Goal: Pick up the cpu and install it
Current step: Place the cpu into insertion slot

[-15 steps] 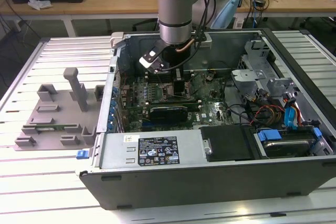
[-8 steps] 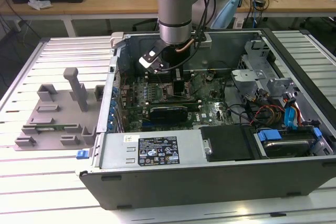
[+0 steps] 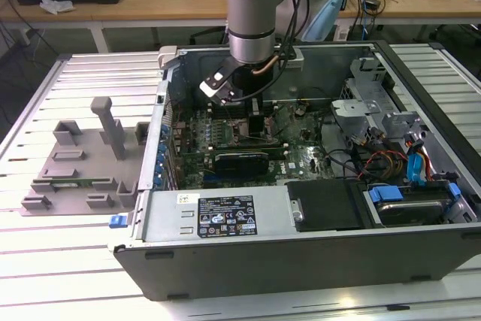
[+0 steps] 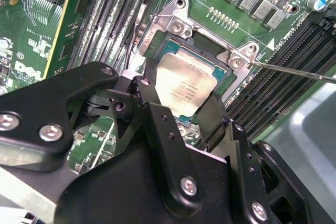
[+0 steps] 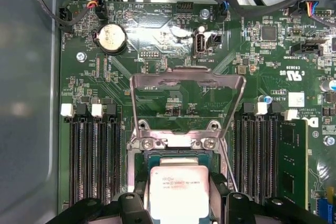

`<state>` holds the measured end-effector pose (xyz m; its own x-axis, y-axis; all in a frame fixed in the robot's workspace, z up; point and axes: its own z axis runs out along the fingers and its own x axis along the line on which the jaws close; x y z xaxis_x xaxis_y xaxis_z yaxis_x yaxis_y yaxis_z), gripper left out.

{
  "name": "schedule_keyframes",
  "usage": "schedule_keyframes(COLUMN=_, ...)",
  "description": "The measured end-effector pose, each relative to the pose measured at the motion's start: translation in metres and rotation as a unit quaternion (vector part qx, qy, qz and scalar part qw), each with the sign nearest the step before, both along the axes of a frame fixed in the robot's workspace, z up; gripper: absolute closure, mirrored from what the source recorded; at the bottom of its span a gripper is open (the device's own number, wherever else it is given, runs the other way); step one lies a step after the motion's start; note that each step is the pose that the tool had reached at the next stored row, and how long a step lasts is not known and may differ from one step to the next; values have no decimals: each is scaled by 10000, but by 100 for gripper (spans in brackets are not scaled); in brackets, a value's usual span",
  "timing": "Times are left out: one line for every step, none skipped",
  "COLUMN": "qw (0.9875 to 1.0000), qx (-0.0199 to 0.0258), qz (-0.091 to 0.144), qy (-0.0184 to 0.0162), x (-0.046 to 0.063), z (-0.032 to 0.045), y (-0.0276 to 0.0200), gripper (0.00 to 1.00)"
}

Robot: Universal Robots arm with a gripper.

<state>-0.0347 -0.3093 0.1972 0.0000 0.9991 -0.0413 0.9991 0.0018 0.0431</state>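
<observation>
My pincer (image 4: 180, 103) clenched on shiny silver-grey square cpu (image 4: 185, 83), right at dark metal-framed socket (image 4: 176, 24). Pickup done. Can't tell if seated. Silver hinged retention frame (image 5: 152, 80) not closed yet.

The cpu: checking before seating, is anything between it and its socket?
Nothing visible does. The flat silver-topped square cpu, between the black tool's fingers, is right over the metal-framed socket; its hinged metal load plate is swung back, clear.
</observation>
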Motion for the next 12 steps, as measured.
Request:
schedule_keyframes(qw=10000, qx=0, qz=-1, qy=0, x=2, z=0, y=0, gripper=46)
schedule_keyframes(qw=10000, qx=-1, qz=-1, qy=0, x=4, z=0, y=0, gripper=46)
schedule_keyframes(qw=10000, qx=-1, qz=-2, qy=0, x=5, z=0, y=0, gripper=46)
schedule_keyframes(qw=10000, qx=-1, qz=-1, qy=0, x=6, z=0, y=0, gripper=46)
schedule_keyframes(qw=10000, qx=-1, qz=-1, qy=-1, x=6, z=0, y=0, gripper=46)
schedule_keyframes(qw=10000, qx=-2, qz=0, qy=-1, x=7, z=0, y=0, gripper=45)
schedule_keyframes(qw=10000, qx=-2, qz=-1, qy=0, x=7, z=1, y=0, gripper=38)
schedule_keyframes(qw=10000, qx=-1, qz=-1, qy=-1, x=7, z=23, y=0, gripper=38)
schedule_keyframes(qw=10000, qx=-1, qz=-1, qy=-1, x=7, z=84, y=0, gripper=38)
schedule_keyframes(qw=10000, qx=-4, qz=-1, qy=0, x=7, z=144, y=0, gripper=38)
schedule_keyframes(qw=10000, qx=-9, qz=0, qy=-1, x=8, z=193, y=0, gripper=38)
schedule_keyframes(qw=10000, qx=-13, qz=-1, qy=-1, x=8, z=209, y=1, gripper=38)
